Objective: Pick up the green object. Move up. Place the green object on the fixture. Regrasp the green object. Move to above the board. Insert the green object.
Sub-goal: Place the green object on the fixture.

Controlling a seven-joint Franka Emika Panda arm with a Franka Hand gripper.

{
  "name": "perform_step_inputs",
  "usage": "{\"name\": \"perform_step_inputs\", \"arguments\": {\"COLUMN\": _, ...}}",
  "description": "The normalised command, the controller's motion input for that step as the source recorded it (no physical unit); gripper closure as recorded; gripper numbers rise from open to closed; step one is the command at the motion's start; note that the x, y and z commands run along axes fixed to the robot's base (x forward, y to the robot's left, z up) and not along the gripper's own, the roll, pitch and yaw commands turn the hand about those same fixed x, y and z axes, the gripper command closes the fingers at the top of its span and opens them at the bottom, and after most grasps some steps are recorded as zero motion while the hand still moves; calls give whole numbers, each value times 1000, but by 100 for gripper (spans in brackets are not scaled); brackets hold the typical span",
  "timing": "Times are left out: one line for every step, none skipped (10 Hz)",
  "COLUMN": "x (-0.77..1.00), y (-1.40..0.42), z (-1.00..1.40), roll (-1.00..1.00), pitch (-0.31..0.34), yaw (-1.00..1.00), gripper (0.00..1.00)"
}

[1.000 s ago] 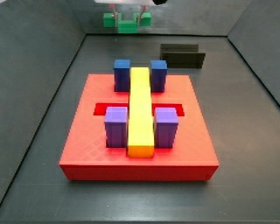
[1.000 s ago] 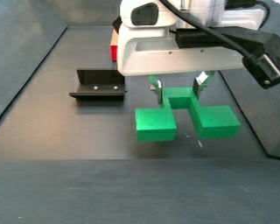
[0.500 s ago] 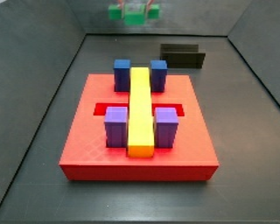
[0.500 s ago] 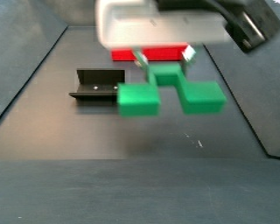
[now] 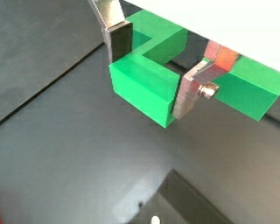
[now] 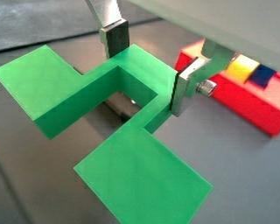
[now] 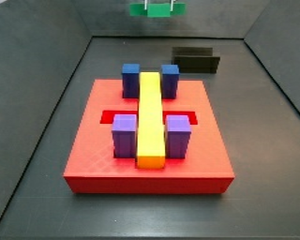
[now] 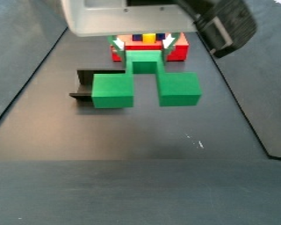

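Note:
The green object [image 8: 143, 85] is a bright green bridge-shaped block, hanging in the air above the floor with both legs toward the camera. My gripper [image 8: 146, 58] is shut on its bar, silver fingers [image 5: 191, 89] pressing either side of it in both wrist views [image 6: 152, 63]. In a side view the green object [image 7: 157, 8] and gripper show only at the top edge. The dark fixture [image 8: 84, 84] stands on the floor just beside the block, and at the back right in a side view [image 7: 197, 59]. The red board [image 7: 146, 150] carries a yellow bar with blue and purple blocks.
Grey walls enclose the dark floor [image 8: 131, 149] on all sides. The board [image 8: 149, 48] lies beyond the held block. Its red edge [image 6: 241, 92] shows past one finger in a wrist view.
The gripper has risen with the green object, lifting it off the floor. In the side view the block has shifted toward the fixture and farther from the camera.

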Motion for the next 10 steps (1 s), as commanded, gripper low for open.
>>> {"name": "perform_step_inputs", "arguments": {"x": 683, "y": 49, "z": 0, "roll": -1000, "pitch": 0, "yaw": 0, "gripper": 100}}
{"name": "perform_step_inputs", "arguments": {"x": 680, "y": 66, "z": 0, "roll": -1000, "pitch": 9, "yaw": 0, "gripper": 100}}
{"name": "perform_step_inputs", "arguments": {"x": 706, "y": 23, "z": 0, "roll": -1000, "pitch": 49, "yaw": -20, "gripper": 100}}
{"name": "perform_step_inputs", "arguments": {"x": 711, "y": 0, "z": 0, "roll": -1000, "pitch": 91, "yaw": -91, "gripper": 100}}
{"name": "perform_step_inputs", "arguments": {"x": 623, "y": 0, "z": 0, "roll": -1000, "pitch": 74, "yaw": -200, "gripper": 100}}
{"name": "perform_step_inputs", "arguments": {"x": 326, "y": -371, "z": 114, "roll": -746, "pitch": 0, "yaw": -277, "gripper": 100}}
{"name": "perform_step_inputs", "arguments": {"x": 506, "y": -491, "z": 109, "roll": -417, "pitch": 211, "yaw": -294, "gripper": 100}}
{"name": "perform_step_inputs", "arguments": {"x": 580, "y": -469, "z": 0, "roll": -357, "pitch": 303, "yaw": -271, "gripper": 100}}
{"name": "perform_step_inputs", "arguments": {"x": 554, "y": -471, "z": 14, "roll": -377, "pitch": 289, "yaw": -280, "gripper": 100}}
{"name": "perform_step_inputs", "arguments": {"x": 660, "y": -497, "z": 0, "roll": -357, "pitch": 303, "yaw": -186, "gripper": 100}}
